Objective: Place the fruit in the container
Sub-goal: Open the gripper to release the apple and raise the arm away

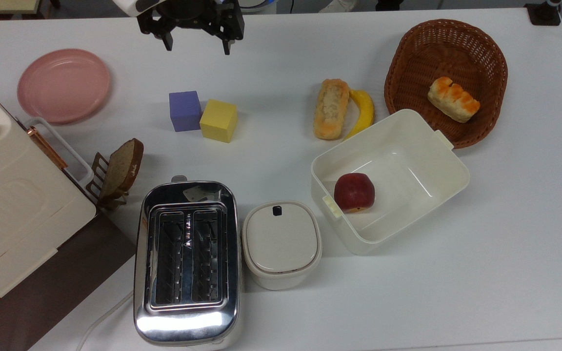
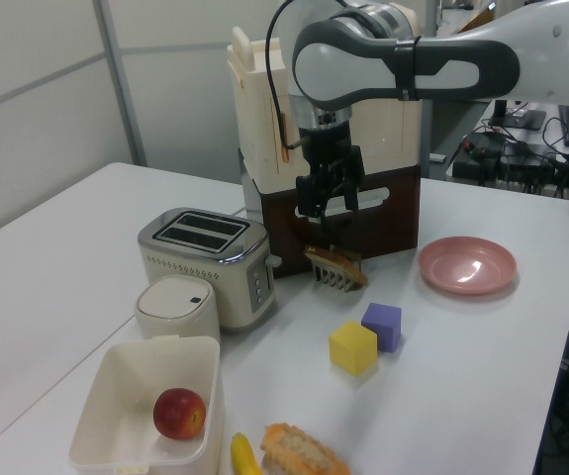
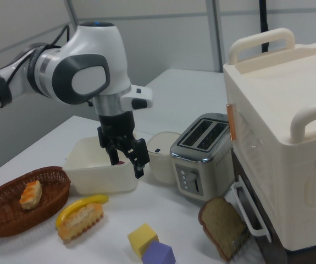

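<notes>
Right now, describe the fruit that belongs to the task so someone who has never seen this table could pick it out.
Find the big cream tub near the wicker basket. The fruit lies inside it, against the wall nearest the lidded pot. It is round and dark red, unlike the long yellow banana lying outside the tub beside a bread roll.

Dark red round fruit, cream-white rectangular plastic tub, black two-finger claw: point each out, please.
Dark red round fruit (image 1: pixel 354 191): top view, its upper skin.
Cream-white rectangular plastic tub (image 1: pixel 449 187): top view, its bare wall.
Black two-finger claw (image 1: pixel 196 48): top view, midway between fingertips.
</notes>
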